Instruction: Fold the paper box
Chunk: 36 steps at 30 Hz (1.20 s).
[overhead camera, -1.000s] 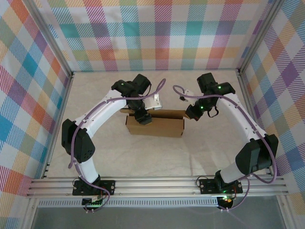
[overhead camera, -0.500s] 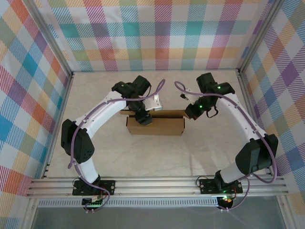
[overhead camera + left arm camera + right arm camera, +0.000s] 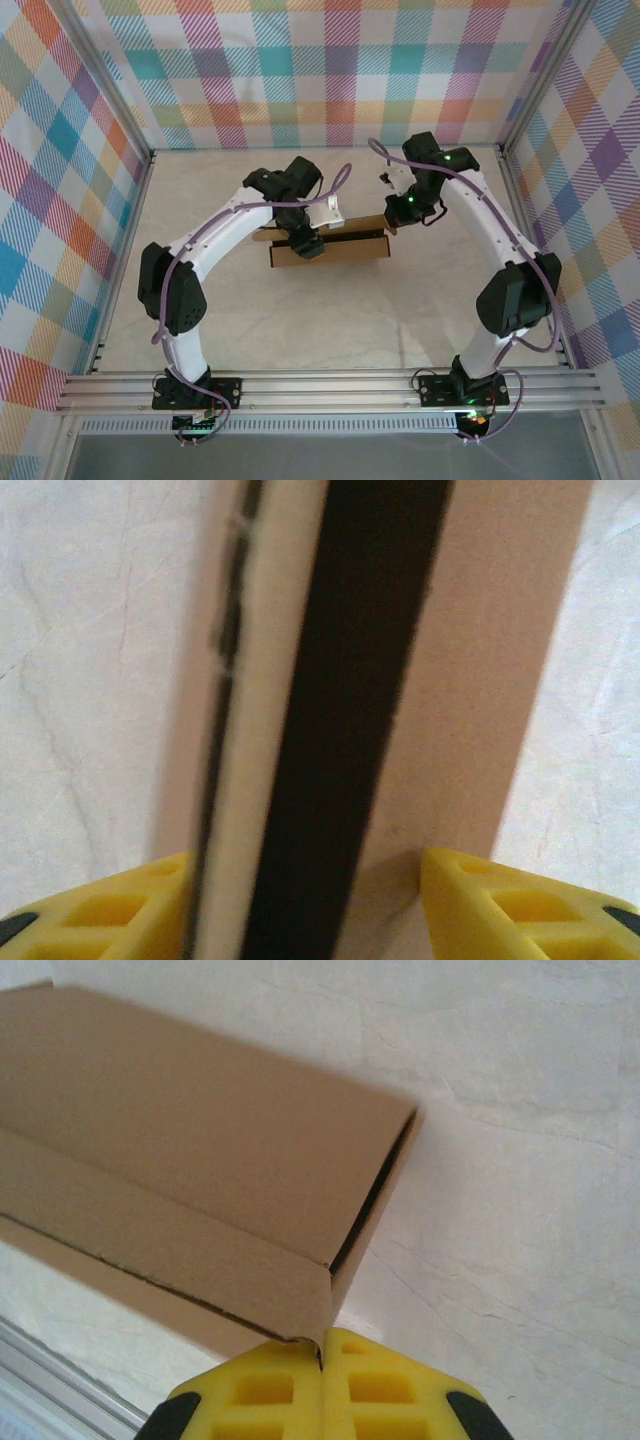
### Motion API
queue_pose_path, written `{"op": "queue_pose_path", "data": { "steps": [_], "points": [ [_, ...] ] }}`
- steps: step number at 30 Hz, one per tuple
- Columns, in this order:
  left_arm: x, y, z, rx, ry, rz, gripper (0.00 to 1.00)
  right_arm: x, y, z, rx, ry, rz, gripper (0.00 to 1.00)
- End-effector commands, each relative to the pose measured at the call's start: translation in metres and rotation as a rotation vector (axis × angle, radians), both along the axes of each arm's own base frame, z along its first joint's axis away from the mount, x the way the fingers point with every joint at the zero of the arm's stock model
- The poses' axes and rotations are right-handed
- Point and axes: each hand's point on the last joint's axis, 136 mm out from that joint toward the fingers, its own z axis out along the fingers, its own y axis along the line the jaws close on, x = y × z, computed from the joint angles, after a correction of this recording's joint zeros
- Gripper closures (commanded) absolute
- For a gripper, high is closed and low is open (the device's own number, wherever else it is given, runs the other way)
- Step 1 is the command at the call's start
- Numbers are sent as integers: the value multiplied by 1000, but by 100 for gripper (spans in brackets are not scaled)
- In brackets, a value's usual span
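The paper box [image 3: 345, 252], plain brown cardboard, stands tipped up on the table between the two arms. My left gripper [image 3: 306, 246] straddles its left part from above. In the left wrist view the box [image 3: 470, 680] fills the gap of the left gripper [image 3: 305, 880], with a yellow finger [image 3: 110, 910] against one wall and the other finger [image 3: 520, 900] against the opposite panel. My right gripper [image 3: 393, 226] is at the box's right end. In the right wrist view the right gripper [image 3: 322, 1345] is shut on a corner of the box's flap [image 3: 200, 1140].
Pale marbled tabletop [image 3: 330, 330] lies in front of the box. Plaid walls enclose the back and both sides. An aluminium rail [image 3: 330, 385] carrying the arm bases runs along the near edge. Purple cables loop over both arms.
The right gripper has moved a little toward the back wall. The box has tipped up and looks narrower from above. The left jaws have closed a little.
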Motion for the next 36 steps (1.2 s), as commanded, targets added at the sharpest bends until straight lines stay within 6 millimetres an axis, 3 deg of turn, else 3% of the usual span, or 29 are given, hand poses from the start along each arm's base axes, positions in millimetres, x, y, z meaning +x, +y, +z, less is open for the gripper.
{"op": "queue_pose_path", "data": {
  "steps": [1, 12, 16, 19, 25, 28, 31, 33, 36],
  "points": [
    [13, 10, -22, 74, 18, 57, 45, -12, 4, 5, 21, 101, -119, 100],
    [15, 6, -8, 26, 6, 59, 42, 0, 3, -8, -10, 90, -118, 100],
    [12, 2, 2, -17, 7, 60, 27, 2, 0, -19, -39, 102, -118, 100],
    [12, -4, 21, -86, -19, 71, 19, 2, -1, -29, -43, 99, -110, 100],
    [1, -9, 80, -348, -70, 131, 9, 0, 0, -63, -95, -22, 23, 100],
    [11, 1, 116, -525, -133, 276, 7, -4, -9, -77, -147, -41, 15, 100],
    [33, 30, 135, -636, -190, 497, 6, -5, -6, -86, -119, -58, 0, 100],
    [51, 55, 129, -613, -220, 682, 7, -6, -4, -91, -129, -55, 1, 100],
    [67, 88, 96, -536, -145, 912, 7, -5, -2, -96, -133, -82, 13, 100]
  ]
}}
